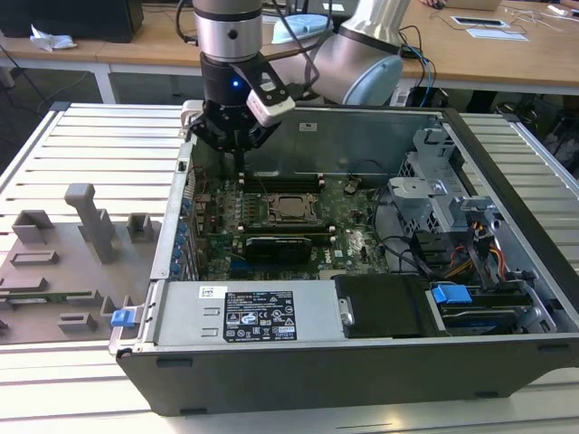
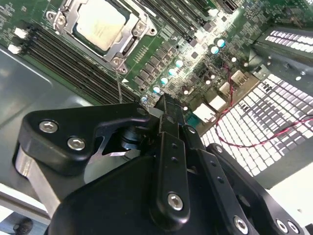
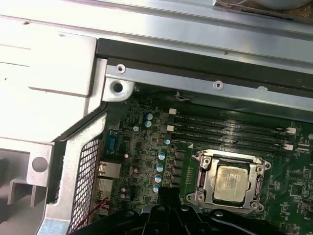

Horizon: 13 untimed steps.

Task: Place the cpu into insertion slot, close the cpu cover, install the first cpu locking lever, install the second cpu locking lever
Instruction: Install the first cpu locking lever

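The cpu [image 2: 100,24] lies in the insertion slot [image 1: 289,207] on the green motherboard, its dull silver top showing in both wrist views [image 3: 231,182]. The cpu cover [image 2: 133,38] lies flat around it as a silvery frame [image 3: 205,162]. A thin metal lever [image 2: 118,83] rises from the socket's corner toward my gripper, and its upper end is hidden behind the gripper body. My gripper [image 1: 239,149] hangs over the board to the exterior view's left of the socket, its fingers [image 2: 166,127] closed together.
The open computer case [image 1: 507,181] surrounds the board, with its metal wall close behind the gripper. Memory slots [image 3: 230,127] run beside the socket. A black graphics card [image 1: 280,246], a power supply [image 1: 253,312] and drive cages [image 1: 443,194] fill the case. Grey fixtures [image 1: 90,217] stand outside.
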Available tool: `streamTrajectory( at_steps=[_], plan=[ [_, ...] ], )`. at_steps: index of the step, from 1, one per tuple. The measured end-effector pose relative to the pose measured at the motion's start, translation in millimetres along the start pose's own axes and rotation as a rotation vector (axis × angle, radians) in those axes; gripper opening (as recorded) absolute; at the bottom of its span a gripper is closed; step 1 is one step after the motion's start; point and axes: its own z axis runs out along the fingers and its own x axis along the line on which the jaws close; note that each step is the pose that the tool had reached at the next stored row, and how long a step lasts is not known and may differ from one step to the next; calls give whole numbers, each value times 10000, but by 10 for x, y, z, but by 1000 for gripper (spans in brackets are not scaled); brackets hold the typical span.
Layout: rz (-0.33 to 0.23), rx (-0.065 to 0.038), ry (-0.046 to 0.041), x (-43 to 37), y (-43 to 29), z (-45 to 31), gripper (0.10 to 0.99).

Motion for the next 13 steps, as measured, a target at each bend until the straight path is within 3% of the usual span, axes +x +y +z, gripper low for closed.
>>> streamTrajectory(
  at_steps=[13],
  plan=[
    [-6, 5, 2, 190, 26, -6, 106]
  ],
)
